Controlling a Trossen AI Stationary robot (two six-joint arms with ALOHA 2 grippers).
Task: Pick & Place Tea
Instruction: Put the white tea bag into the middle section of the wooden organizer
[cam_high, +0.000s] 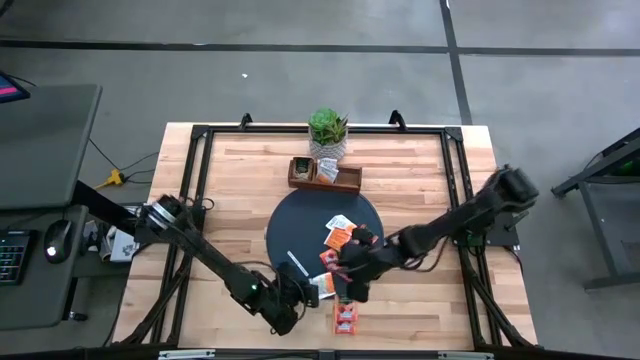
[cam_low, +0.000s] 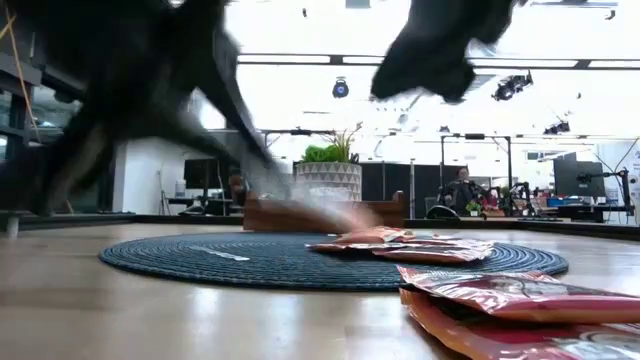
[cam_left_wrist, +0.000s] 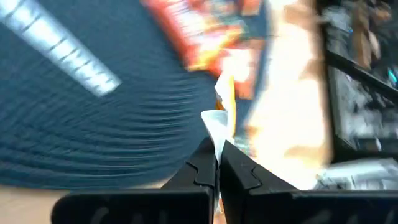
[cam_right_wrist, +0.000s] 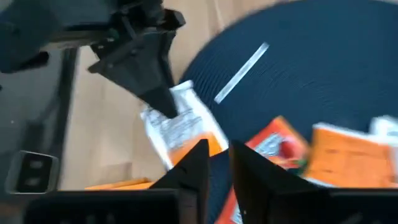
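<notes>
Your left claw (cam_left_wrist: 216, 167): fingers pinched shut on white-and-orange sachet (cam_left_wrist: 222, 124), which sticks up past tips, over mat (cam_high: 290, 235) edge. Your right claw (cam_right_wrist: 213, 163): fingers slightly apart, tips right at same sachet, facing left claw; grip not clear. Ahead of right claw: about three orange sachets (cam_right_wrist: 348, 158) on mat, one white strip (cam_right_wrist: 241, 64). Beside it on worktop (cam_high: 230, 180): two red sachets (cam_low: 510, 297), stacked.

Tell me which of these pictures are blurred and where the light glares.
Low view: both dark arms smear with motion, bright ceiling light washes out the top. Left wrist view: the round dark woven mat and orange-red sachets streak. Right wrist view: blurred by motion. High view: sharp, evenly lit.
</notes>
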